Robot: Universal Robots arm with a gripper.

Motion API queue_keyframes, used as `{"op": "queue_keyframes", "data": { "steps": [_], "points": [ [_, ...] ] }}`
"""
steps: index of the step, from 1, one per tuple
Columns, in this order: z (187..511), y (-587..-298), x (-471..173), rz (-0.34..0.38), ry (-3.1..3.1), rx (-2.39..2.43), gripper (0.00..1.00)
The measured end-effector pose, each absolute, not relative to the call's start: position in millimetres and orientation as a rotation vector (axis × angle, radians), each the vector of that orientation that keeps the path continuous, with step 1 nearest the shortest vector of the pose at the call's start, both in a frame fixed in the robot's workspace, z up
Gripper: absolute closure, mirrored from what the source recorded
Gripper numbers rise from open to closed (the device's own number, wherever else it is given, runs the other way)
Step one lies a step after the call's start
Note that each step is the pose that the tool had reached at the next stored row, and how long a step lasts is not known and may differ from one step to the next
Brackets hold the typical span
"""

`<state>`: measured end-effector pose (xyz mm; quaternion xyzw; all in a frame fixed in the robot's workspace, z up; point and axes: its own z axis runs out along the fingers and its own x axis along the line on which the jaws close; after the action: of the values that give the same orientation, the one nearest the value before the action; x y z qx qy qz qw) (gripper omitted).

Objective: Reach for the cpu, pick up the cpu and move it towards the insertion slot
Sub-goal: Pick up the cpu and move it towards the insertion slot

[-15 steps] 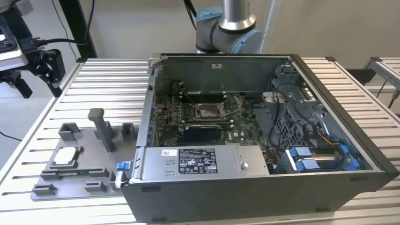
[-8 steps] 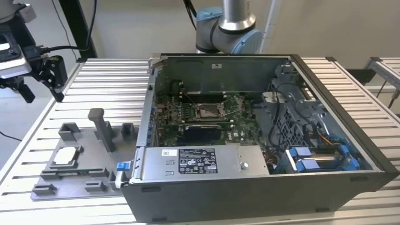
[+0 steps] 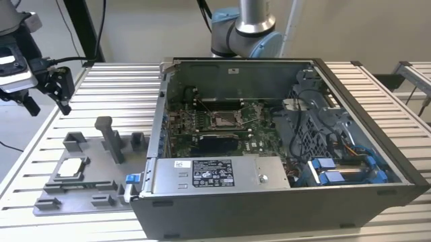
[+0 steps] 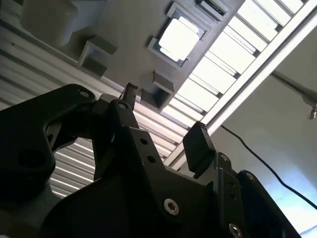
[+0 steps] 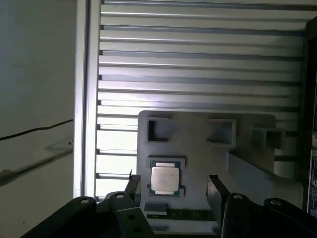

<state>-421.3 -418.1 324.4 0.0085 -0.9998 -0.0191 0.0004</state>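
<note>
The cpu [image 3: 70, 168] is a small silvery square lying flat in a recess of the grey tray [image 3: 81, 194], at the exterior view's left. My gripper [image 3: 48, 107] hangs well above the table, beyond the tray's far end, open with nothing between its fingers. In the first wrist view the cpu [image 5: 165, 179] lies below, framed by the two black fingertips of the gripper [image 5: 172, 177]. The second wrist view has the cpu [image 4: 178, 38] beyond the open gripper [image 4: 164, 111]. The insertion slot [image 3: 224, 119], a shiny metal-framed socket, sits on the green board inside the open computer case.
The open grey computer case [image 3: 269, 201] fills the middle and right of the slatted metal table [image 3: 121, 96]. A tall grey post [image 3: 111, 138] and low blocks rise from the tray. The arm's base [image 3: 246, 33] stands behind the case. A black cable [image 5: 34, 131] trails off the table edge.
</note>
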Motion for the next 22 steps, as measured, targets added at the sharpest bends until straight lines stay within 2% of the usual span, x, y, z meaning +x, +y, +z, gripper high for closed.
{"op": "queue_keyframes", "data": {
  "steps": [22],
  "points": [
    [293.1, -420.0, -421.3, -0.06, -3.14, 0.026, 0.0]
  ]
}}
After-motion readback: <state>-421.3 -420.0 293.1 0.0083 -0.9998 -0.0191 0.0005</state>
